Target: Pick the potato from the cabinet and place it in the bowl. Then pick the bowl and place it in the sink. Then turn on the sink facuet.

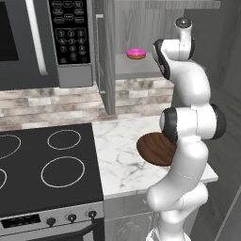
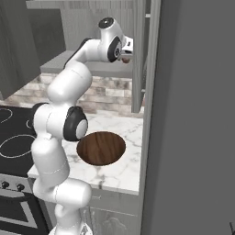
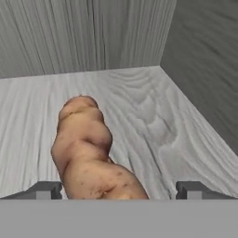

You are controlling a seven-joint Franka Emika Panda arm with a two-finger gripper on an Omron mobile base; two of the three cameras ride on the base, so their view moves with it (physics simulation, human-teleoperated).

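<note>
The potato (image 3: 88, 148), a tan-brown lump, lies on the grey shelf of the cabinet (image 3: 158, 121) near its back right corner. My gripper (image 3: 119, 190) is open with its tips on either side of the potato's near end; the left tip sits close to it, the right tip stands apart. In the right base view the hand (image 2: 125, 48) reaches into the cabinet (image 2: 92, 66), half hidden by its open door. The dark-brown bowl (image 1: 157, 148) (image 2: 101, 148) rests on the marble counter below, beside my arm.
A pink doughnut (image 1: 136, 53) sits on the same shelf, left of the hand. The microwave (image 1: 47, 37) hangs to the left above the black stove (image 1: 47, 164). A tall grey panel (image 2: 193, 119) bounds the counter (image 1: 120, 160) on the right.
</note>
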